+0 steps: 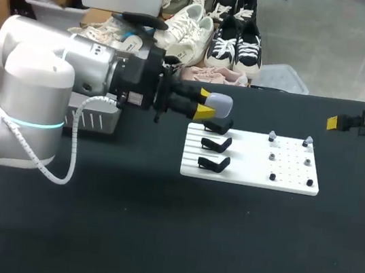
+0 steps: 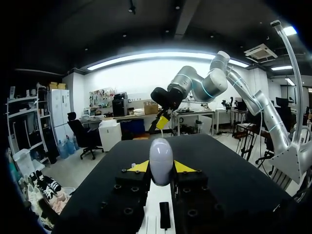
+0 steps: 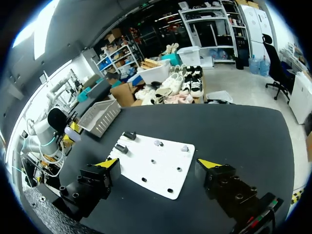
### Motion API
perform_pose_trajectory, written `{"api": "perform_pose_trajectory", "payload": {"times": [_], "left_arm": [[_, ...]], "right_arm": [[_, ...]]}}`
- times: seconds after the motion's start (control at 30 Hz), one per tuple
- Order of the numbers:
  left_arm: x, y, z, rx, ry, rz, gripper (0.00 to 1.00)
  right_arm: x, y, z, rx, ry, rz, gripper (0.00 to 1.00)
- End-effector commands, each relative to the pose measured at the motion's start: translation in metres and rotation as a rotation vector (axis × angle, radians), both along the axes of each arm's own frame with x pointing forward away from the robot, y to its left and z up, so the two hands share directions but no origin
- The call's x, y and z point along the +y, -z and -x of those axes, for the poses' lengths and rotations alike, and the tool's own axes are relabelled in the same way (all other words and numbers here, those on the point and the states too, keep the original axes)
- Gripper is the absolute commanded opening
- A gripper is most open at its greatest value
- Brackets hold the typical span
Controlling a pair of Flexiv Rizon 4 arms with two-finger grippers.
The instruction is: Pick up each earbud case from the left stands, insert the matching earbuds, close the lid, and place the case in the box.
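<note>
I am clamping my left tool (image 1: 205, 106) on a pale grey earbud case (image 1: 220, 103), with the yellow tips pressing on it from both sides. I am holding the case in the air by the far left corner of the white board (image 1: 248, 179), which is lying on the black worktop (image 1: 153, 242). Three black stands (image 1: 215, 144) are sitting in a row along the board's left side, and the case is hanging just above the farthest one. Small earbuds (image 1: 272, 157) are resting in the board's right half, too small to make out further.

From the left wrist, the case (image 2: 161, 158) is standing upright between my tips. My right tool (image 3: 159, 165) is hovering with its fingers wide apart off the board's right end, gripping nothing. A grey basket (image 3: 100, 117) is sitting at the worktop's far left edge.
</note>
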State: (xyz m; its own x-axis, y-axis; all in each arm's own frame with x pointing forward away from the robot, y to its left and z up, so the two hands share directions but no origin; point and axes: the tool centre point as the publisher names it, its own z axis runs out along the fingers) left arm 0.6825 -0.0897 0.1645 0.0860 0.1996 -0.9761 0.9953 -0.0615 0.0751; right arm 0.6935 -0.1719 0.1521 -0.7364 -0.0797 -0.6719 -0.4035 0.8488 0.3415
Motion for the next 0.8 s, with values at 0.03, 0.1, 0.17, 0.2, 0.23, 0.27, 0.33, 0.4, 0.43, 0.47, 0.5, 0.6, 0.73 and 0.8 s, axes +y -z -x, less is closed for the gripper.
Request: {"api": "perform_pose_trajectory", "payload": {"times": [0.03,0.1,0.17,0.2,0.23,0.27,0.33,0.4,0.43,0.47,0.5,0.6,0.73,0.8], "left_arm": [[-0.013,0.003,-0.006,-0.001,0.011,0.017,0.0],[-0.017,0.004,-0.007,0.0,0.013,0.031,0.0],[-0.02,0.004,-0.007,0.003,0.016,0.046,0.0],[-0.021,0.005,-0.007,0.005,0.017,0.052,0.0],[-0.021,0.005,-0.007,0.004,0.017,0.054,0.0],[-0.022,0.005,-0.007,0.004,0.017,0.059,0.0],[-0.024,0.005,-0.007,0.008,0.017,0.078,0.0],[-0.025,0.006,-0.006,0.009,0.017,0.082,0.0],[-0.025,0.007,-0.005,0.008,0.019,0.086,0.0],[-0.026,0.008,-0.005,0.012,0.021,0.094,0.0],[-0.026,0.009,-0.004,0.017,0.022,0.098,0.0],[-0.028,0.01,-0.002,0.021,0.028,0.103,0.0],[-0.031,0.01,0.001,0.021,0.041,0.119,0.0],[-0.031,0.011,0.003,0.017,0.045,0.13,0.0]], "right_arm": [[0.018,-0.012,0.024,-0.025,-0.012,0.032,1.0],[0.027,-0.018,0.033,-0.045,-0.036,0.045,1.0],[0.035,-0.024,0.041,-0.062,-0.061,0.044,1.0],[0.037,-0.027,0.044,-0.07,-0.074,0.046,1.0],[0.041,-0.03,0.047,-0.078,-0.083,0.042,1.0],[0.044,-0.033,0.05,-0.084,-0.092,0.041,1.0],[0.051,-0.037,0.057,-0.091,-0.117,0.039,1.0],[0.059,-0.04,0.062,-0.093,-0.143,0.044,1.0],[0.062,-0.042,0.064,-0.092,-0.154,0.039,1.0],[0.065,-0.043,0.065,-0.091,-0.166,0.035,1.0],[0.068,-0.043,0.066,-0.091,-0.176,0.041,1.0],[0.077,-0.043,0.067,-0.088,-0.198,0.046,1.0],[0.09,-0.043,0.068,-0.083,-0.231,0.054,1.0],[0.097,-0.043,0.069,-0.083,-0.244,0.057,1.0]]}}
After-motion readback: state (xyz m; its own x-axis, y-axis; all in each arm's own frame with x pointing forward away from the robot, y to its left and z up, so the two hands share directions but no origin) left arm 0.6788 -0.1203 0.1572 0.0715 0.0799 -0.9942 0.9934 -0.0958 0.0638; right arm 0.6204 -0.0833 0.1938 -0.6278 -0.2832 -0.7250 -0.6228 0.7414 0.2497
